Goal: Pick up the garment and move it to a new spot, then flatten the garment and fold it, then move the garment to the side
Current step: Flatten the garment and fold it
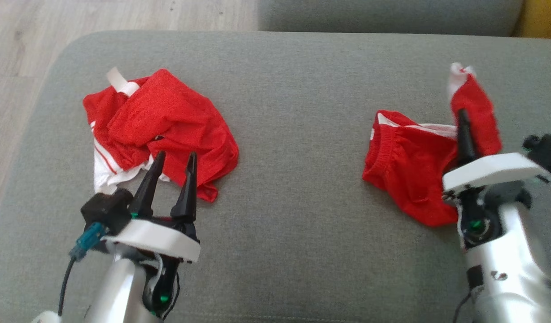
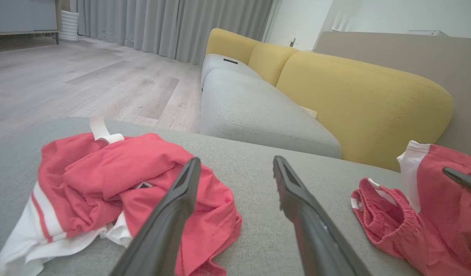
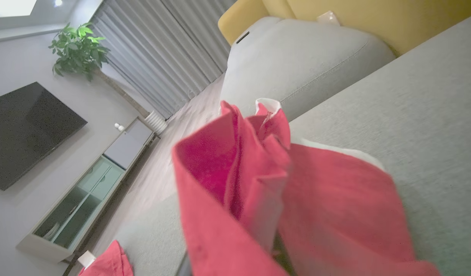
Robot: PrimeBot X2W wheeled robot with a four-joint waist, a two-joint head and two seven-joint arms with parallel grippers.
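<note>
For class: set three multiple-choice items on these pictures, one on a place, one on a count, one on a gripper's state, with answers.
1. Where does the crumpled garment lie? A on the floor; B on the grey cushion, left part; C on the yellow sofa.
2. How many red garments lie on the cushion? A one; B three; C two.
3. The right gripper is: A shut on the red shorts; B open; C shut on nothing.
Answers: 1 B, it lies before the open left gripper; 2 C, one at each side; 3 A, a flap of the shorts stands up along its fingers.
</note>
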